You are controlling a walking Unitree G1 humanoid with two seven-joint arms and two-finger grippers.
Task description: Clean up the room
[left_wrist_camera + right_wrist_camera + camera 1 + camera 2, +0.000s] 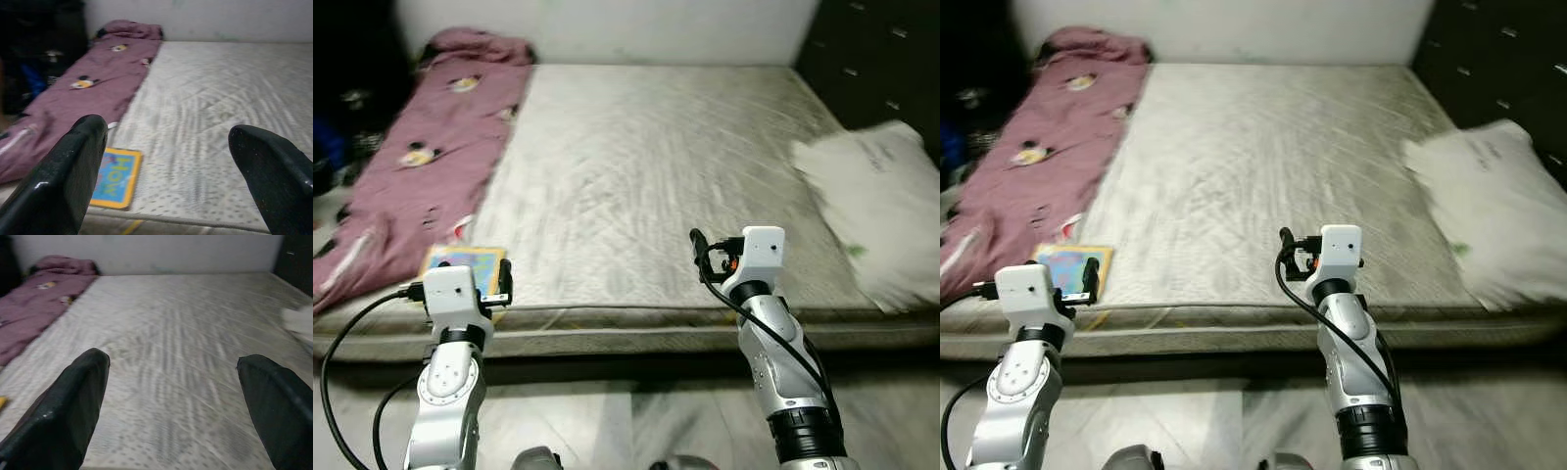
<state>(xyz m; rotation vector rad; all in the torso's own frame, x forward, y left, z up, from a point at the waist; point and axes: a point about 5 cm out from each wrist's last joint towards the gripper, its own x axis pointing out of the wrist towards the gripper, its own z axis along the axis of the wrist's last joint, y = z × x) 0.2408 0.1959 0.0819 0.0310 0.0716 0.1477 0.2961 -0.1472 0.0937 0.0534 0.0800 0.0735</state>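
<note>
A bare grey mattress (646,166) lies before me. Along its left side lies a mauve blanket (421,147) with cartoon prints. A colourful children's book (465,262) rests flat at the front left corner, partly behind my left wrist. A white pillow (876,206) sits on the right edge. My left gripper (166,166) is open, held at the mattress's front edge right beside the book (115,178). My right gripper (171,401) is open too, raised over the front edge near the middle, with nothing between its fingers (63,411).
Dark drawers (881,49) stand at the back right beside the bed. Dark clutter (342,98) fills the shadowed left side past the blanket. A pale wall runs behind the mattress. Light floor (626,421) lies between me and the bed.
</note>
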